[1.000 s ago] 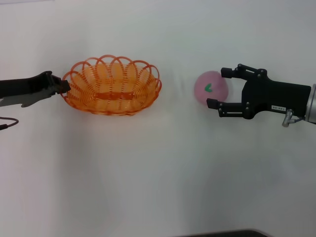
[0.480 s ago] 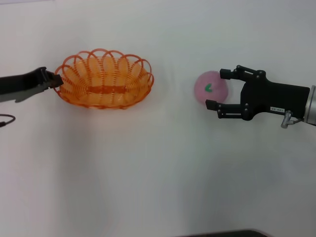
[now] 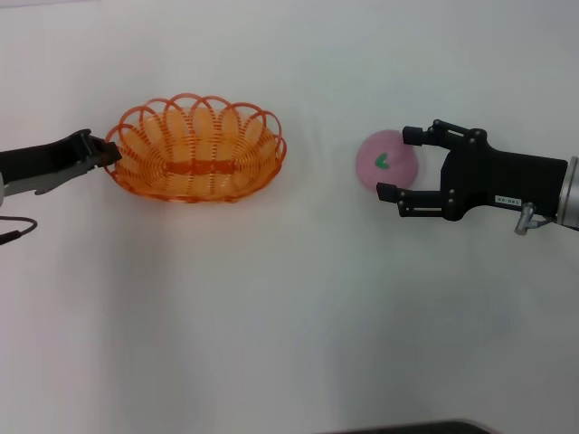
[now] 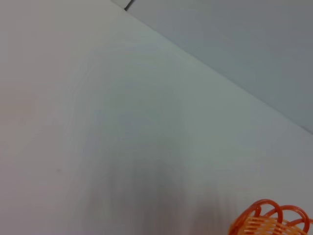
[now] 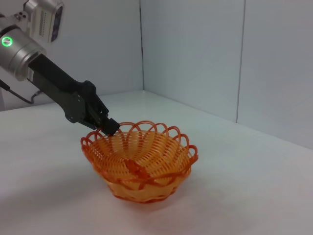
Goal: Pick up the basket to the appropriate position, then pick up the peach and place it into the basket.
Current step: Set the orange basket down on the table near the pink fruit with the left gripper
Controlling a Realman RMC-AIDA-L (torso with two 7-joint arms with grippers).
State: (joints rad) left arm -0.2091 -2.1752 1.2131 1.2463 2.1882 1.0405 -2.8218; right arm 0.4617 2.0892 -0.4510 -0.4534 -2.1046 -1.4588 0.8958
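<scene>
The left hand (image 3: 110, 154) pinched the rim at the basket's (image 3: 197, 149) left end on the white desk (image 3: 289, 307), while the right hand (image 3: 401, 163), fingers spread, straddled the peach (image 3: 384, 159)

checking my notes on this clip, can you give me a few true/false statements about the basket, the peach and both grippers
1. The left gripper is shut on the rim of the basket. True; the right wrist view shows it pinching a rim loop.
2. The peach lies inside the basket. False; it sits on the table, well apart from the basket, on the robot's right side.
3. The right gripper is open with its fingers on either side of the peach. True.
4. The basket is tipped upside down. False; it is upright, opening upward.
5. The basket holds other fruit. False; it is empty.
</scene>
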